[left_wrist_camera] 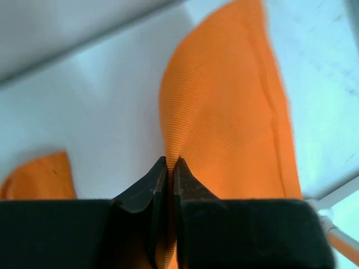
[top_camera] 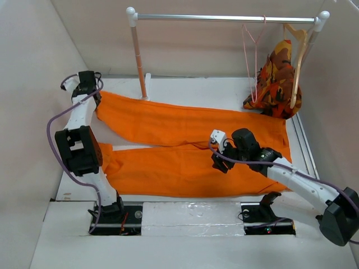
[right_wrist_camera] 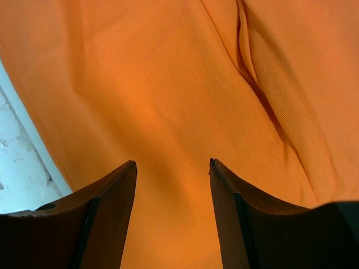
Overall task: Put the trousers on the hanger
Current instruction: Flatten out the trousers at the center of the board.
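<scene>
Metal rail (top_camera: 224, 18) on orange post (top_camera: 138, 61), wooden hanger (top_camera: 298, 73) hanging, patterned garment (top_camera: 274, 81) alongside, white table (top_camera: 190, 89)

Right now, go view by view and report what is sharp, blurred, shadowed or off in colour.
Top external: even light, sharp, only faint shadows on the trousers. Left wrist: left gripper close and soft, weave crisp mid-frame, table behind blurred and bluish. Right wrist: right gripper dark and soft-edged, weave crisp, one fold in shadow.

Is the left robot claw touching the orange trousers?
Touching. The left wrist view shows the left gripper pinched shut on the trousers.
</scene>
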You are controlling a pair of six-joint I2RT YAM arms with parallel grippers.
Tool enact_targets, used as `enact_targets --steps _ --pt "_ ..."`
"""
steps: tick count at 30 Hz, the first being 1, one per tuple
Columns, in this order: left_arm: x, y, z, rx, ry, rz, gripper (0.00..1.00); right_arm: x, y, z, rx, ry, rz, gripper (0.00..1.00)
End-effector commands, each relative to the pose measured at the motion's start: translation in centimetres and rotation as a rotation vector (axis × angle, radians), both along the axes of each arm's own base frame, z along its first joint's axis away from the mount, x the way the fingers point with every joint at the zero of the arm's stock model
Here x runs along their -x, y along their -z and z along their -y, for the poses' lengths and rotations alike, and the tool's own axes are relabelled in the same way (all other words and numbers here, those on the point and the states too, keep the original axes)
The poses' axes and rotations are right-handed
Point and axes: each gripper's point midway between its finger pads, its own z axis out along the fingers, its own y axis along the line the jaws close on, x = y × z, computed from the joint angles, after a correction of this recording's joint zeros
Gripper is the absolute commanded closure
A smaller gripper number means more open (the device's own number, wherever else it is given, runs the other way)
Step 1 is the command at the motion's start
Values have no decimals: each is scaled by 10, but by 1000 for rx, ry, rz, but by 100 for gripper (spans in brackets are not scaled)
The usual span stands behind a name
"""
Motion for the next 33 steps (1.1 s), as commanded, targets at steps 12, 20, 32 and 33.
enact_targets --steps 12,20,32,33 --pt "94 -29 -24 -209 -42 -244 24 -6 -14 -24 -55 -124 48 43" --pt "175 3 43 35 109 -239 82 6 -12 -26 -91 -191 72 98" --pt "217 19 94 95 176 -330 49 17 -12 -18 -95 -242 86 48" --pt "216 17 100 74 196 -347 50 18 -13 -20 -106 -251 89 48"
